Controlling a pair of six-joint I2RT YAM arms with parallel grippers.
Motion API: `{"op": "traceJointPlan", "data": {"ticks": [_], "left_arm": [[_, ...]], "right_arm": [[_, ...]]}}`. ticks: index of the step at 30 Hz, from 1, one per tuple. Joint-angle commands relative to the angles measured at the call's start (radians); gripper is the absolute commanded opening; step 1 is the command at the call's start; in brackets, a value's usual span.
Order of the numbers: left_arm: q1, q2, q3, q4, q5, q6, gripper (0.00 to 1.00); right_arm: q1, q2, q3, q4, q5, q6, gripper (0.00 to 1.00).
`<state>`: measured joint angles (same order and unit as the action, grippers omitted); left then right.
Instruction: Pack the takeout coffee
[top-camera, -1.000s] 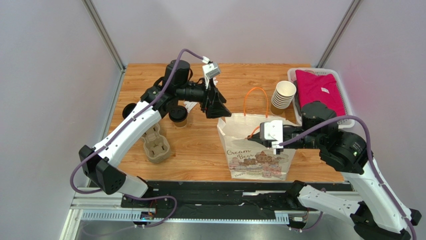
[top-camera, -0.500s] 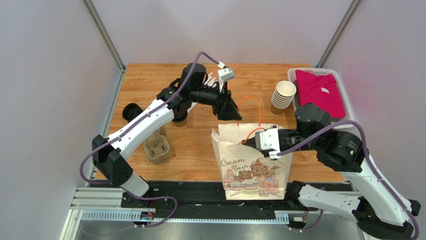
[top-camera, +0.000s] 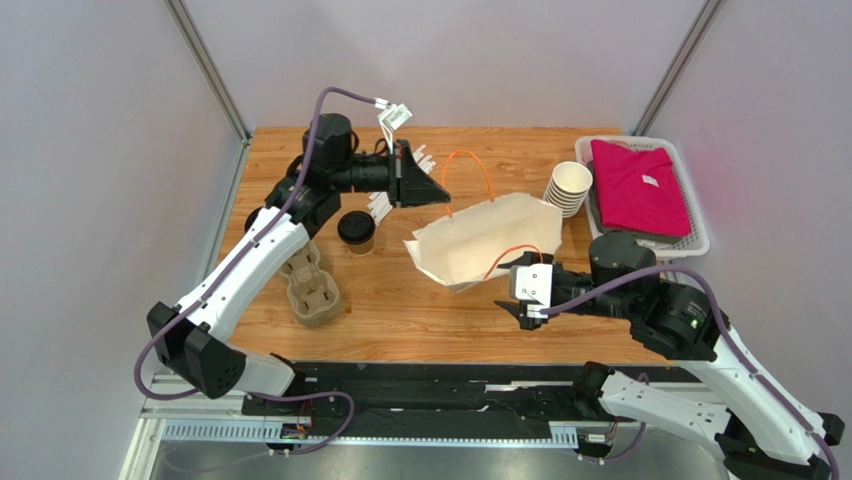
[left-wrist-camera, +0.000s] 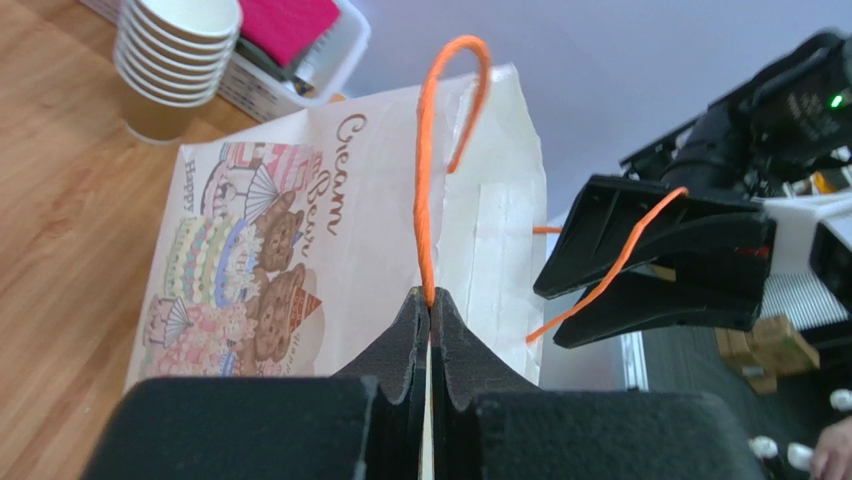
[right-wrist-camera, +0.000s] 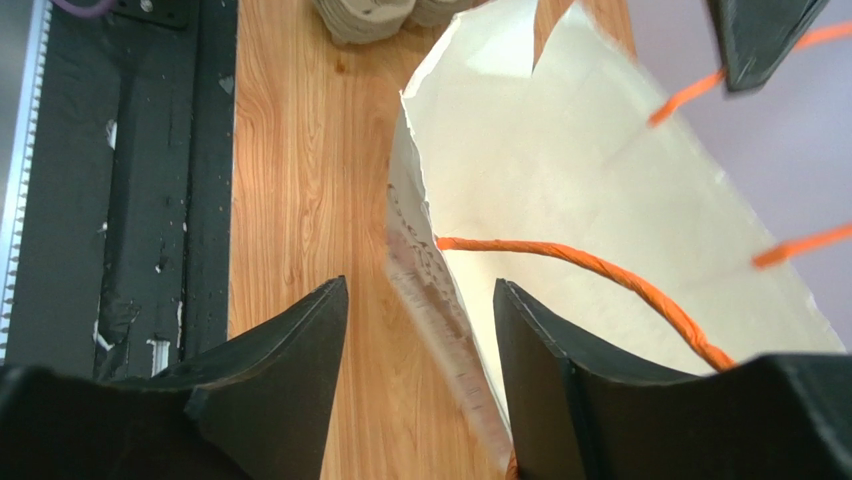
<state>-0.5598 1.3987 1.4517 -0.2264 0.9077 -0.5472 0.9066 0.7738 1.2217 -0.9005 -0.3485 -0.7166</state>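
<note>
While the left gripper (top-camera: 438, 194) pinches the orange handle (top-camera: 461, 164) of the paper bag (top-camera: 487, 236), that bag hangs tilted over the wooden table (top-camera: 400, 305), its mouth turned toward the near left and its printed side facing away from the overhead camera. From the left wrist view, the left gripper's (left-wrist-camera: 430, 302) two black fingers (left-wrist-camera: 398, 335) are pressed fully together with the orange cord (left-wrist-camera: 424, 200) caught between their tips. The cartoon bears on the bag's face (left-wrist-camera: 270, 240) are in plain sight just behind them.

At the bag's near edge sits the right gripper (top-camera: 512, 298), its jaws spread apart and clamped on nothing. Its own camera shows the gap between the fingers (right-wrist-camera: 290, 350). The blurred rim of the bag (right-wrist-camera: 440, 300) shows in that gap, but whether it touches either finger cannot be told. The second handle (right-wrist-camera: 590, 268) runs loose across the pale inside of the bag, and in the left wrist view it drapes across the right gripper (left-wrist-camera: 560, 300).

Left of the bag, well apart from it and outside it, the takeout coffee (top-camera: 357, 232) stands upright on the table with its black lid on. Nearer than the cup and farther left of the bag lies a pulp cup tray (top-camera: 312, 287). Just right of the bag's far corner stands a stack of lidless paper cups (top-camera: 567, 188), and beyond them to the right is a white basket (top-camera: 700, 240) holding a pink cloth (top-camera: 638, 185).
</note>
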Motion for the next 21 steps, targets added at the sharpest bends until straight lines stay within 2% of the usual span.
{"op": "traceJointPlan", "data": {"ticks": [1,4,8,11,13,14,21], "left_arm": [[0.041,-0.035,-0.056,-0.008,-0.013,-0.051,0.0],[0.049,-0.03,-0.108,-0.051,-0.032,-0.01,0.0],[0.066,-0.049,-0.186,-0.073,-0.07,0.021,0.0],[0.077,-0.066,-0.203,-0.048,-0.061,-0.016,0.0],[0.078,-0.069,-0.217,-0.031,-0.037,-0.057,0.0],[0.078,-0.067,-0.22,-0.021,-0.026,-0.071,0.0],[0.093,-0.087,-0.295,-0.016,-0.032,-0.122,0.0]], "right_arm": [[0.005,-0.07,-0.092,0.003,0.086,0.023,0.63],[0.005,-0.12,-0.134,0.023,0.079,0.042,0.66],[0.003,-0.087,-0.03,0.006,0.085,0.106,0.7],[0.003,-0.051,-0.01,-0.141,-0.027,0.101,0.71],[0.005,-0.033,-0.033,-0.216,-0.061,0.127,0.82],[0.003,-0.033,-0.05,-0.212,-0.05,0.14,0.85],[0.005,-0.143,-0.205,0.018,0.025,0.046,0.86]]}}
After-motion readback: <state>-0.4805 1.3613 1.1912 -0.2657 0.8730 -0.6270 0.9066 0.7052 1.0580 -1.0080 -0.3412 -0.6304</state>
